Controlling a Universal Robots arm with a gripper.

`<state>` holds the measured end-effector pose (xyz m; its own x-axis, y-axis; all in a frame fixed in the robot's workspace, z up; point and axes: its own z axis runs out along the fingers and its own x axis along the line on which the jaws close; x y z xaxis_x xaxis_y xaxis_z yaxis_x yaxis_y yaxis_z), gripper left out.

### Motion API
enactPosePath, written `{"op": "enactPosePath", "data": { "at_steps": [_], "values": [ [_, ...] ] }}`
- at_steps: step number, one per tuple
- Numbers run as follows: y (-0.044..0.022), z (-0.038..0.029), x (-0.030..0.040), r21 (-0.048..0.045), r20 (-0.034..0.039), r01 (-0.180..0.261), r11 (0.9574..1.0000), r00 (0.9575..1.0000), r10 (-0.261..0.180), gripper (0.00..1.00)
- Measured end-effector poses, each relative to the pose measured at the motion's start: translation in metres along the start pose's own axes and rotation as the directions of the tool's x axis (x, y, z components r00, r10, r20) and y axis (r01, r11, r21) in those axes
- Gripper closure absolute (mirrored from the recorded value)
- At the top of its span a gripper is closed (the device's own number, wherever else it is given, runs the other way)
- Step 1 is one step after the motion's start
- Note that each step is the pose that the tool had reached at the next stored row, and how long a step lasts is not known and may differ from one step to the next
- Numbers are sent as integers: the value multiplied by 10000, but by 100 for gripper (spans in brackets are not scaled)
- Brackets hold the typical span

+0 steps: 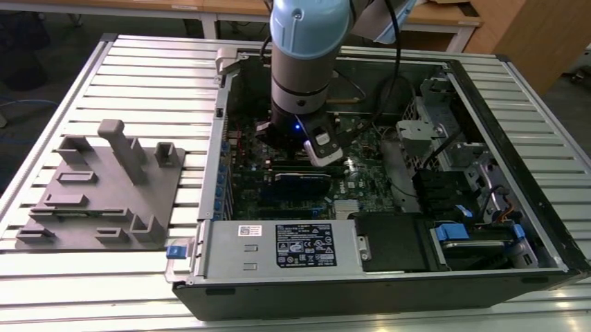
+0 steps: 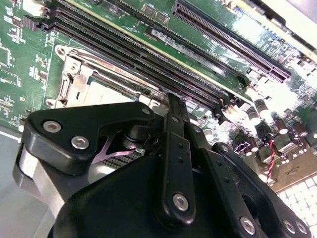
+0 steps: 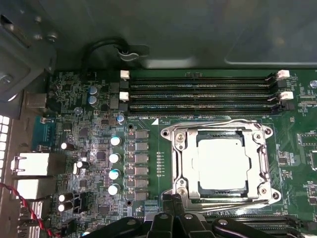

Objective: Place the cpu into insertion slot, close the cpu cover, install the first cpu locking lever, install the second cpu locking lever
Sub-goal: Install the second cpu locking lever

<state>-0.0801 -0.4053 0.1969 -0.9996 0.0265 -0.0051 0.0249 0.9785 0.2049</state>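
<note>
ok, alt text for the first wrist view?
The cpu sits in the insertion slot with the cpu cover closed around it on a green motherboard. Memory slots run alongside, and the black gripper is at the socket's edge.

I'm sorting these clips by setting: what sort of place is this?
Likely a robotics lab or workshop: an opened computer case lies on a slatted metal table, beside a grey fixture block, with wooden desks behind.

A thick robot arm [image 1: 302, 62] with a pale blue cap over a grey cylindrical body, narrowing to a black wrist lit by a small blue light. A white and black camera module [image 1: 323, 146] sits at the wrist's five o'clock. A black cable trails behind. The black pincer [image 2: 171, 106] has jointed links fastened with silver screws.
</note>
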Motion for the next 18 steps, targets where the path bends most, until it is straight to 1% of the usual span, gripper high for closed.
{"op": "enactPosePath", "data": {
  "at_steps": [4,5,6,11,18],
  "values": [
    [3,18,1,5,-4,-2,10000,10000,2,90],
    [9,28,0,-24,4,0,10000,10000,0,90],
    [11,34,-1,-24,11,0,10000,10000,0,90],
    [10,29,2,-5,-1,-1,10000,10000,1,90],
    [7,50,19,-6,1,-1,10000,10000,1,90]
  ]
}}
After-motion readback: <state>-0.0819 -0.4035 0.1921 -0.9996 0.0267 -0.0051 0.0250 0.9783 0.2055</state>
